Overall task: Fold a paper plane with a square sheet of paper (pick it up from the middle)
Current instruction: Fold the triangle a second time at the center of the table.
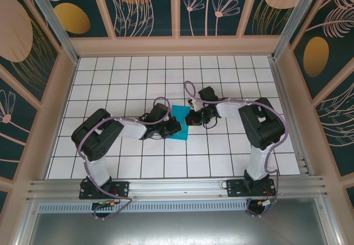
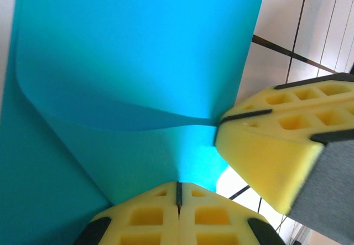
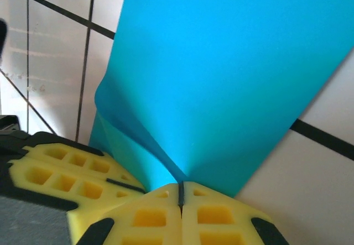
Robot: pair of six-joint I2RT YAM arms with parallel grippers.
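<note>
left hand (image 2: 178, 203) pinches paper (image 2: 138, 62), curl close-up

A robot test cell in a lab is indicated: a white gridded table (image 1: 110, 73) is enclosed by aluminium posts (image 1: 52, 21) and leaf-printed wall panels (image 1: 144, 7).

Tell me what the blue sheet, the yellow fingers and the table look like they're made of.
Square sheet of paper: thin matte cyan paper; it curls and folds over softly.
Fingers: yellow, likely foam or soft rubber, moulded square pockets.
Table: white, dark grid lines, slight sheen; tile or printed board, unclear.
</note>
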